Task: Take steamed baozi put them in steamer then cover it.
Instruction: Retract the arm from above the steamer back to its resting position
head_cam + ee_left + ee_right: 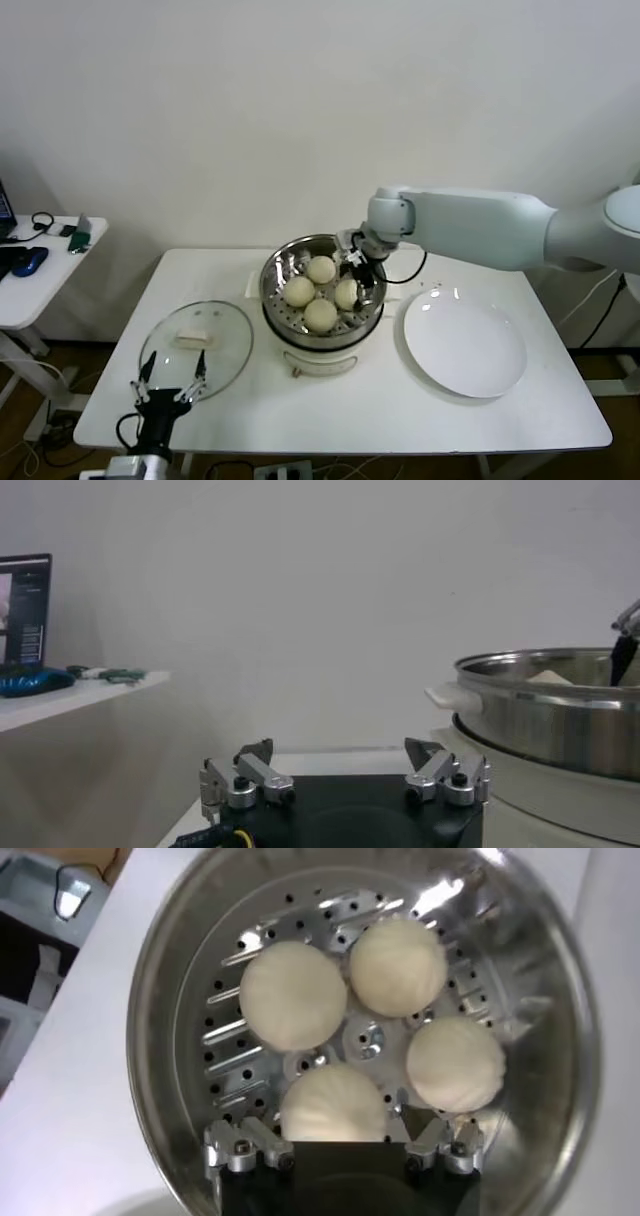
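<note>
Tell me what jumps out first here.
Four baozi sit in the steamer at table centre, with the open right gripper just above them. The cover lies on the table to the left, behind the open left gripper; an empty plate sits right.

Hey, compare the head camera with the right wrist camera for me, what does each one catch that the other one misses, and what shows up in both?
Only the head view shows the cover lying on the table left of the steamer, the empty white plate to its right, the left gripper open near the cover, and the side desk.

Only the right wrist view shows the steamer's perforated bottom close up.

Both show the steamer holding four steamed baozi, and the right gripper open over it.
</note>
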`<state>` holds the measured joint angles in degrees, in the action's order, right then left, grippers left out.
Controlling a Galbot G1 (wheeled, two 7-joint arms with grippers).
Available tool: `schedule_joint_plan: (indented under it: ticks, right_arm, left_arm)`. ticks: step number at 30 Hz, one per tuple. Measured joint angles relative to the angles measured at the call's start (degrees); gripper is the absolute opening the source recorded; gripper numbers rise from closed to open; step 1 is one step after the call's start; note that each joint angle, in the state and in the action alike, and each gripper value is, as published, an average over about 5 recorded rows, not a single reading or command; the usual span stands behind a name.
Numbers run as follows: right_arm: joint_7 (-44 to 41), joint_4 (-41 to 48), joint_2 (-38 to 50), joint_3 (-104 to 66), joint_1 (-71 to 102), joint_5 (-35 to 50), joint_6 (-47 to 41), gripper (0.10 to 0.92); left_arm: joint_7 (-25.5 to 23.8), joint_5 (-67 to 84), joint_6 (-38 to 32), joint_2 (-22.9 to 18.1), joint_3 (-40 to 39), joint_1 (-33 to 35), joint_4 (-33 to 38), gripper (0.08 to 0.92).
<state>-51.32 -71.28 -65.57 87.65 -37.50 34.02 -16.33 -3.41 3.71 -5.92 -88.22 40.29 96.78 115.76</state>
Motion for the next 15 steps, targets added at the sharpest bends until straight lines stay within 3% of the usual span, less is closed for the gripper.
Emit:
schedule_joint_plan:
  ticks: [7,15]
  right_arm:
    - [1.04,-2.06,5.22,-5.09,-2.78,4.66,-0.11,0.823]
    - [15.13,-5.7,14.27,-19.36,3.71,8.49,-0.69,0.823]
  left_arm:
    - [-0.27,0.15,-0.17,0.41,-0.06,0.13,0.44,0.823]
    - [-0.14,0.25,-0.5,0.82,-0.7,-0.91,-0.17,0.823]
